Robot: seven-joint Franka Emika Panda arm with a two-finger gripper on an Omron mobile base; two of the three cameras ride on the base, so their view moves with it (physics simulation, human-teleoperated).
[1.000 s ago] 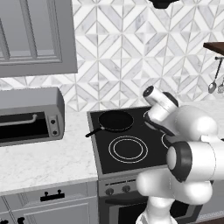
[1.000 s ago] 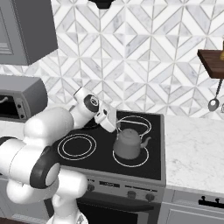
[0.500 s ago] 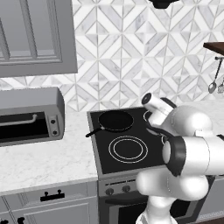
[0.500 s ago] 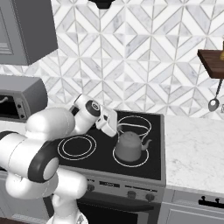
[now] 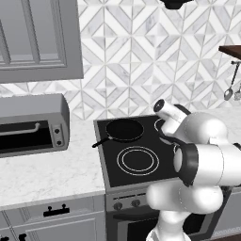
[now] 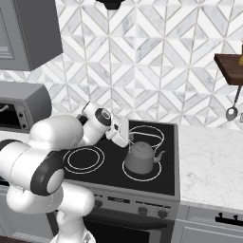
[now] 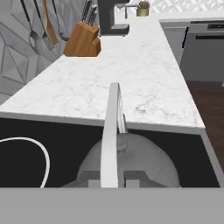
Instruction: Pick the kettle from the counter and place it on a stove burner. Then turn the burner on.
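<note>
Lowered closer to the stove burner [image 6: 142, 169] since a second ago, the kettle [image 6: 140, 158] is being set down.
Its wire handle [image 7: 110, 131] is being pinched by the nearly closed hand [image 6: 129, 140]; if released while off-centre, the kettle could be tipped towards the counter [image 6: 209, 163].

Pincer [image 7: 109, 181] clamps kettle [image 7: 140, 159] handle beside marble counter [image 7: 131, 87].

occluded: kettle [image 7: 131, 164] base cut by bottom edge | stove burner [image 6: 142, 169] partly under kettle
</note>
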